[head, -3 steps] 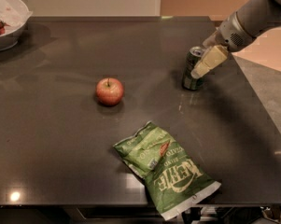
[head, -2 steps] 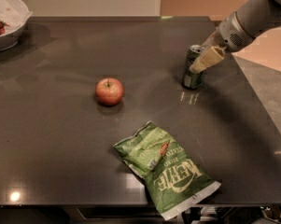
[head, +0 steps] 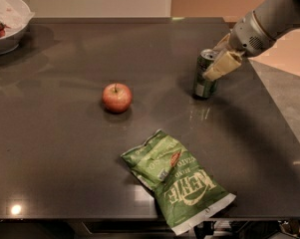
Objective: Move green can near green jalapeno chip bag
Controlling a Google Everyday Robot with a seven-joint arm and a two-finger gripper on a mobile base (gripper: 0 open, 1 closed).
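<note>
so basically nothing big changed from a second ago: the end effector (head: 215, 63) nudged a hair closer in against the green can (head: 203, 83), and the can itself looks shifted by a sliver at most. The apple, the chip bag and the bowl sit right where they were

Right now the end effector is down at the upper part of the can, with its pale tan tip lying across the can's upper right side and touching it. Honestly I can't tell if it's actually clamped on the can or just resting against it. The grey arm (head: 269, 19) runs off from it toward the top right corner of the view

The can stands on the dark counter (head: 65, 148) directly at the end effector, silver top showing, maybe leaning very slightly

The green jalapeno chip bag (head: 179, 183) lies flat well apart from the end effector, much closer to the counter's near edge and a bit toward the picture's left of it. One end seam hangs right at that near edge. So can and bag are not close to each other yet

A red apple (head: 116, 97) sits off to the picture's left of the end effector, a little nearer the camera. A white bowl (head: 10, 19) with something dark red in it is way off, at the far left corner, about as far from the end effector as the counter allows
</note>
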